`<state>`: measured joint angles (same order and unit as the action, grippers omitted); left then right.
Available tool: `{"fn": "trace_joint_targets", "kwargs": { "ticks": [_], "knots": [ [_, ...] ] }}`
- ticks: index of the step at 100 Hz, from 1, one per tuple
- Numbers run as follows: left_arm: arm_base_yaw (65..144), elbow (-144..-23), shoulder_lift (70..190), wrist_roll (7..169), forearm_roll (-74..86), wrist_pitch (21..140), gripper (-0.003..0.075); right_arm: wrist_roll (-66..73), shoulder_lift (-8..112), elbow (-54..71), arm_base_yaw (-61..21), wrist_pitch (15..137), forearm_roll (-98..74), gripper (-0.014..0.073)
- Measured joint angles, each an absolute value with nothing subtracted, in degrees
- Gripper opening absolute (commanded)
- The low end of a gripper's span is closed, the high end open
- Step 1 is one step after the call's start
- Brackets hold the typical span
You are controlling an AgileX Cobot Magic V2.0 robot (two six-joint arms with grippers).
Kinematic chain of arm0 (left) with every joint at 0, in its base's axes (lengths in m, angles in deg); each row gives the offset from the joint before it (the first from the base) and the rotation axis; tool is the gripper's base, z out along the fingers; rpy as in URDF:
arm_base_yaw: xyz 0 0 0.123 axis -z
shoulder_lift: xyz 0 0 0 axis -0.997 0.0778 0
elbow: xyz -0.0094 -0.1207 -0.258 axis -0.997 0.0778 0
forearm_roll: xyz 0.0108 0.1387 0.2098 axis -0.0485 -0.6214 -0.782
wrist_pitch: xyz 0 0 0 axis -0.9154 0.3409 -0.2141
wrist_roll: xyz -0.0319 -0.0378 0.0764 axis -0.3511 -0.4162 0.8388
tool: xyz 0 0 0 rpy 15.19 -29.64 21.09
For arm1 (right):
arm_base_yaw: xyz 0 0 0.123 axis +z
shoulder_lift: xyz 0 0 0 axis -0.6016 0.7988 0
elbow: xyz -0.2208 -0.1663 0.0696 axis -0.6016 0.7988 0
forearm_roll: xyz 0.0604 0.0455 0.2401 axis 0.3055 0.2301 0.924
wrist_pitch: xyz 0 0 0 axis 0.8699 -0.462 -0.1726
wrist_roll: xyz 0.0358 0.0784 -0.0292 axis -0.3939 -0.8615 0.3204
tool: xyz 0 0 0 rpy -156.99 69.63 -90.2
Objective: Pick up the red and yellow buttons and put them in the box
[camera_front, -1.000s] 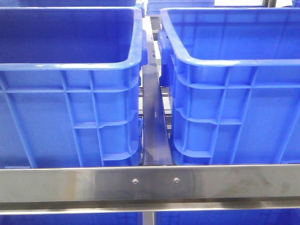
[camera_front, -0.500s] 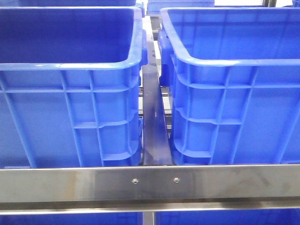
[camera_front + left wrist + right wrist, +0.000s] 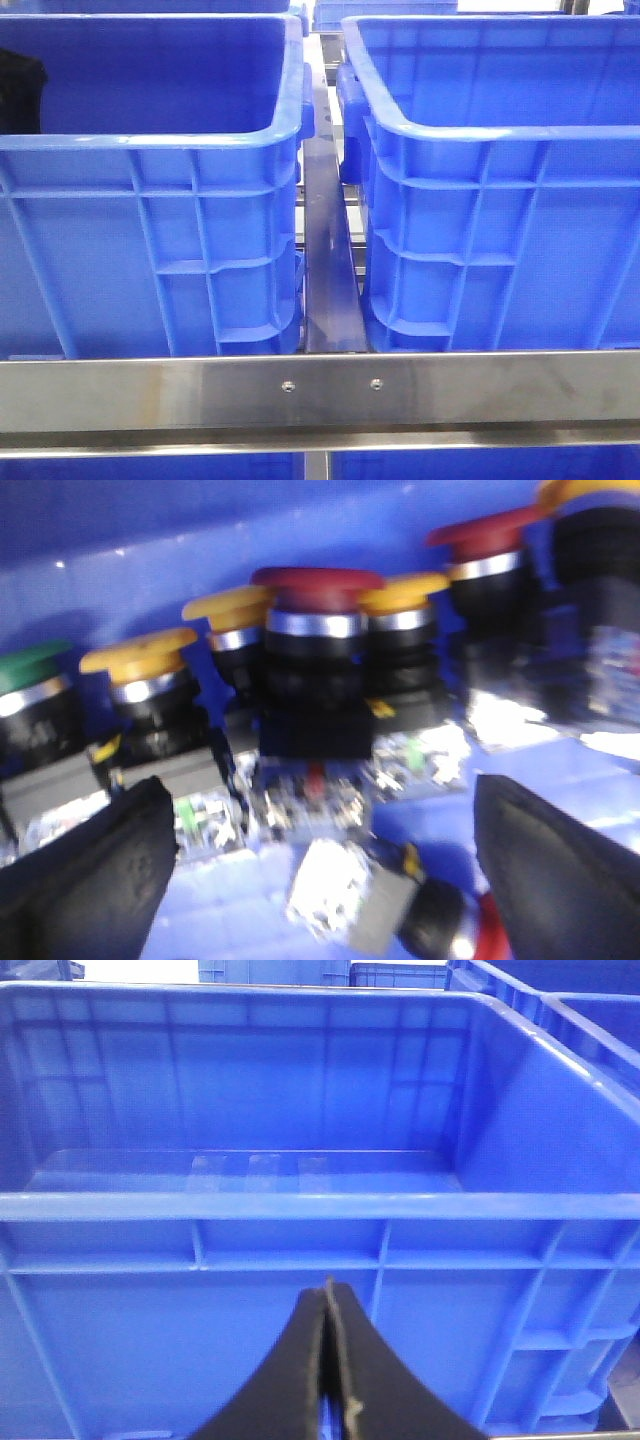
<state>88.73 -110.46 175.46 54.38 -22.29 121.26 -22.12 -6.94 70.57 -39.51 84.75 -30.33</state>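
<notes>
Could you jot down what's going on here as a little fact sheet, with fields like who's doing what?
left gripper: open, fingers either side of a red button
nearby buttons: yellow button, green button, others, most standing in a blue bin
right gripper: shut, empty, outside a blue crate
crate contents: nothing visible
image quality: left wrist view blurred

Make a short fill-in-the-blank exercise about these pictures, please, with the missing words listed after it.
1. The left gripper is ____, its black fingers wide apart.
2. The nearest upright mushroom-head push button between those fingers has a ____ cap.
3. The right gripper is ____, outside a blue plastic crate.
4. Beside the yellow-capped button stands a button with a ____ cap.

Missing words: open; red; shut; green
</notes>
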Motion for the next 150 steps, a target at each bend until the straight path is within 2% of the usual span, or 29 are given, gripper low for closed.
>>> {"fn": "trace_joint_targets", "kwargs": {
  "ticks": [14,33,41,59,67,87,105,131,150],
  "knots": [
    [88.73,-111.31,178.20,54.49,-22.91,120.92,0.0572,-22.12,-6.94,70.57,-39.51,84.75,-30.33,-0.0062],
    [88.81,-111.66,180.30,54.58,-23.12,119.50,0.0507,-22.12,-6.94,70.57,-39.51,84.75,-30.33,-0.0062],
    [88.81,-111.68,180.54,54.58,-23.12,119.12,0.0431,-22.12,-6.94,70.57,-39.51,84.75,-30.33,-0.0062],
    [88.81,-111.79,180.58,54.61,-23.12,119.03,0.0173,-22.12,-6.94,70.57,-39.51,84.75,-30.33,-0.0062],
    [88.81,-111.78,180.58,54.96,-23.12,118.99,0.0113,-22.12,-6.94,70.57,-39.51,84.75,-30.33,-0.0062],
    [88.81,-111.78,179.08,55.09,-23.12,118.90,0.0112,-22.12,-6.94,70.57,-39.51,84.75,-30.33,-0.0062],
    [88.81,-111.78,172.60,58.74,-18.95,119.27,0.0112,-22.12,-6.94,70.57,-39.51,84.75,-30.33,-0.0062],
    [88.81,-111.78,163.35,74.63,0.34,123.46,0.0112,-22.12,-6.94,70.57,-39.51,84.75,-30.33,-0.0062],
    [88.81,-111.67,162.01,87.90,15.57,135.86,0.0112,-22.12,-6.94,70.57,-39.51,84.75,-30.33,-0.0062]
  ]
}}
